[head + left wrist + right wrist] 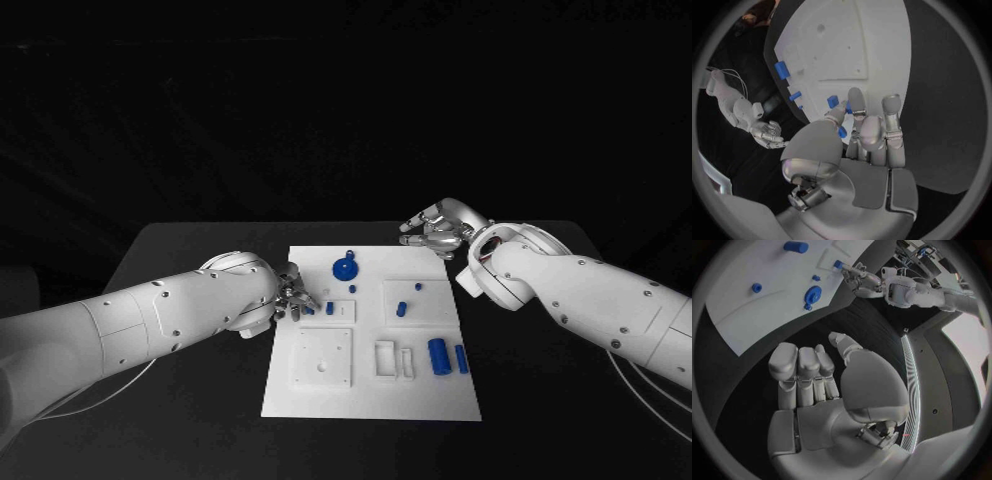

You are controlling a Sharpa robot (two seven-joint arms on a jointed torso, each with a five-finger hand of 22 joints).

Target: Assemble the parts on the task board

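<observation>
Head view, task board [368,400]: white plate lying at the middle of the black counter [188,250]; long edge running near to far
Head view, parts: round blue part [345,268] on the far portion of the board; small blue peg [404,308] on the right-centre; two blue cylinders [438,356] lying side by side near the right edge, toward the near end
Head view, left robot hand [293,300]: at the left edge of the board, fingertips over a small blue part [330,309]; a grip cannot be confirmed from this angle
Head view, right robot hand [437,233]: on the counter just beyond the far right corner of the board; fingers curled, apart from every part

Left wrist view, left robot hand [870,130]: fingers extended together over the board edge; thumb and a finger pinch a small blue piece [842,132]; another blue block [832,101] lies just beside the fingertips; further blue blocks [782,70] lie farther along the board

Right wrist view, right robot hand [817,375]: fingers folded inward over the dark counter, grasping nothing; board [748,315] well apart from it; round blue part [812,293] and blue cylinder [796,247] lie on the board
</observation>
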